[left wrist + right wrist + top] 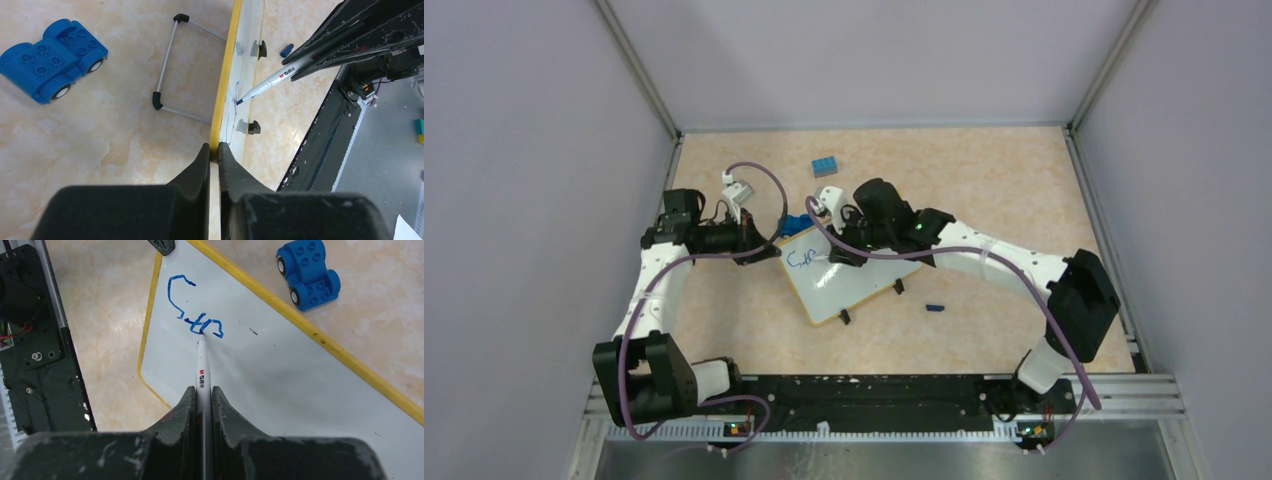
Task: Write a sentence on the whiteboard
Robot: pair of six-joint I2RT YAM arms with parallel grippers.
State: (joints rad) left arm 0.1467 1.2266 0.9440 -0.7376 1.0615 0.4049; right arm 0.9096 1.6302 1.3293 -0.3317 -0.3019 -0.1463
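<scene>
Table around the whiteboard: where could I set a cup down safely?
Barest is the far right of the table, between the blue brick and the right wall. Also free: the near strip between the whiteboard and the arms' base rail. Crowded: the board's far-left corner, where the left gripper, the right gripper with its marker and the toy car meet.

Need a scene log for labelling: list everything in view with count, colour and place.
board: 1, white with yellow rim, mid-table.
scrawl: 1 short line, blue, on board's far-left part.
marker: 1, white, blue tip on scrawl.
toy car: 1, blue, beside board's far corner.
brick: 1, blue, far table.
cap: 1, dark blue, right of board.
wire frame: 1, grey with black corners, beside board's yellow rim.
table: 1, beige marbled.
left arm, right arm: white and black, near edge.
left pincer: black, shut on board's rim.
right pincer: black, shut on marker.
</scene>
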